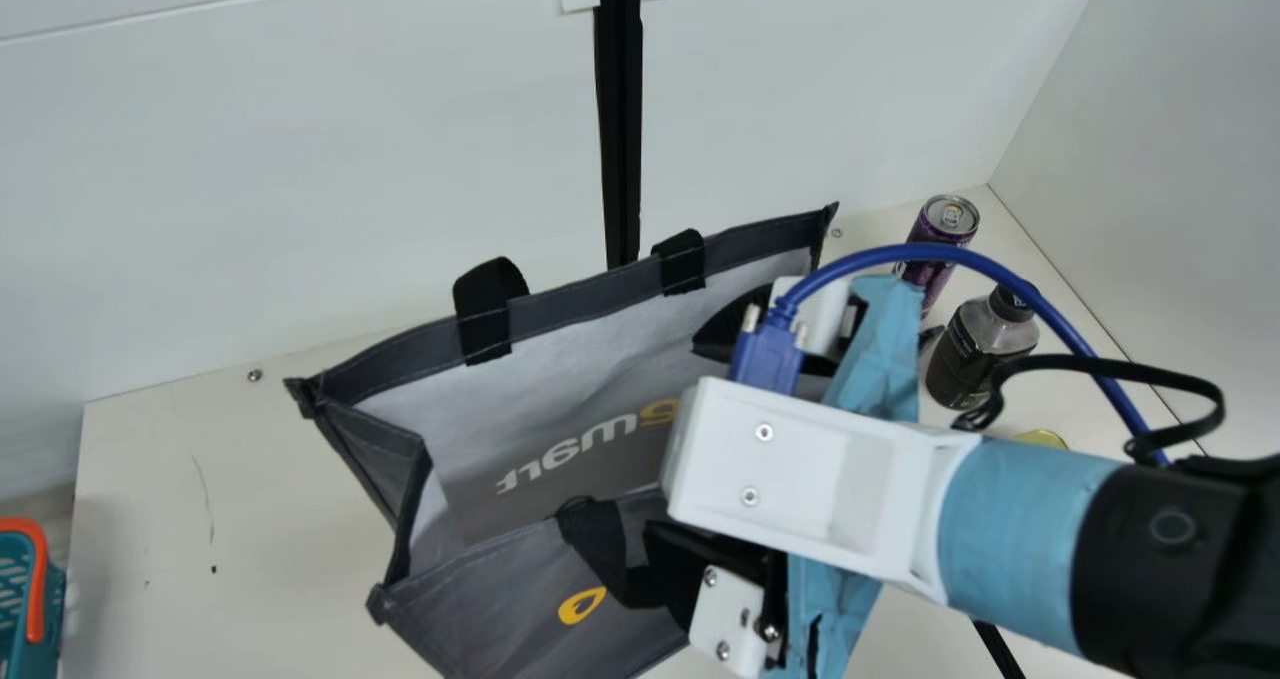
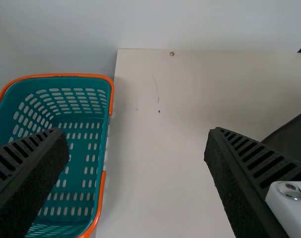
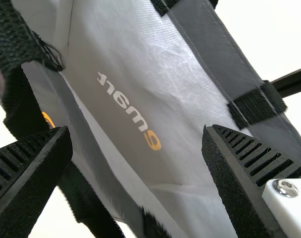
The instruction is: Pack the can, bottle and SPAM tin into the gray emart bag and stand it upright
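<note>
We have our right gripper (image 1: 675,446) at the gaping gray fabric emart bag (image 1: 500,589), jaws spread; our left gripper's (image 2: 136,134) jaws are open too. Right on the bench (image 1: 150,479) stand the purple metal can (image 1: 945,219) and black-capped clear bottle (image 1: 970,354), a yellow-topped tin (image 1: 1042,438) partly hidden nearer

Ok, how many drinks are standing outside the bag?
2: the can near the back right corner, and the bottle just in front of it. The right arm may hide more.

Your right arm (image 1: 1170,539) wears light-blue wrapping (image 1: 1020,529), white screwed housing (image 1: 800,459) and blue cable (image 1: 930,251). Your right gripper (image 1: 675,449) has black ribbed fingers (image 3: 234,188).
</note>
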`<action>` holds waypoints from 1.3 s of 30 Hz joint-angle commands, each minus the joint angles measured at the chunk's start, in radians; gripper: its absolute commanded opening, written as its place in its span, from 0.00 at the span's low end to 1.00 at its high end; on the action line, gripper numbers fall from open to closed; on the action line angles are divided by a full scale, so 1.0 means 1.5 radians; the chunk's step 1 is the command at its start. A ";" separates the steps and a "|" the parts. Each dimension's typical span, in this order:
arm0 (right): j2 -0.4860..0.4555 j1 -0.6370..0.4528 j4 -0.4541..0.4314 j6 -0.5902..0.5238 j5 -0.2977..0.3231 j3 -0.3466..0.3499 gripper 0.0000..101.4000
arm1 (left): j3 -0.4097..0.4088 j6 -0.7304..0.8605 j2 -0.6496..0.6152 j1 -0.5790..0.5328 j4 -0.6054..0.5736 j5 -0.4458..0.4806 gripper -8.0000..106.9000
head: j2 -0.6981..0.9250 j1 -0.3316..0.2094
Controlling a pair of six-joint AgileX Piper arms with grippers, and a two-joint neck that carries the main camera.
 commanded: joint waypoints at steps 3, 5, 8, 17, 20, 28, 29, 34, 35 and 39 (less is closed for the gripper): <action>-0.013 -0.005 0.010 -0.004 0.000 0.000 0.94 | 0.000 0.000 0.000 0.000 0.000 0.000 0.85 | -0.002 -0.015; -0.020 -0.008 0.018 -0.004 0.000 -0.001 0.94 | 0.000 0.000 0.000 0.000 0.000 0.000 0.85 | -0.002 -0.015; -0.030 -0.014 0.034 -0.003 0.000 -0.001 0.94 | 0.000 0.000 0.000 0.000 0.000 0.000 0.85 | -0.002 -0.015; -0.052 -0.016 0.078 0.024 0.000 -0.017 0.94 | 0.000 0.000 0.000 0.000 0.000 0.000 0.85 | -0.002 -0.015; -0.056 -0.018 0.086 0.035 0.000 -0.028 0.94 | 0.000 0.000 0.000 0.000 0.000 0.000 0.85 | -0.002 -0.015; -0.063 -0.036 0.105 0.060 0.000 -0.065 0.94 | 0.000 0.000 0.000 0.000 0.000 0.000 0.85 | -0.002 -0.015; -0.063 -0.039 0.107 0.063 0.000 -0.071 0.94 | 0.000 0.000 0.000 0.000 0.000 0.000 0.85 | -0.002 -0.015; -0.061 -0.063 0.113 0.083 0.000 -0.101 0.94 | 0.000 0.000 0.000 0.000 0.000 0.000 0.85 | -0.002 -0.015; -0.059 -0.070 0.113 0.087 0.000 -0.107 0.94 | 0.000 0.000 0.000 0.000 0.000 0.000 0.85 | -0.002 -0.015; -0.055 -0.101 0.112 0.101 0.000 -0.129 0.94 | 0.000 0.000 0.000 0.000 0.000 0.000 0.85 | -0.002 -0.015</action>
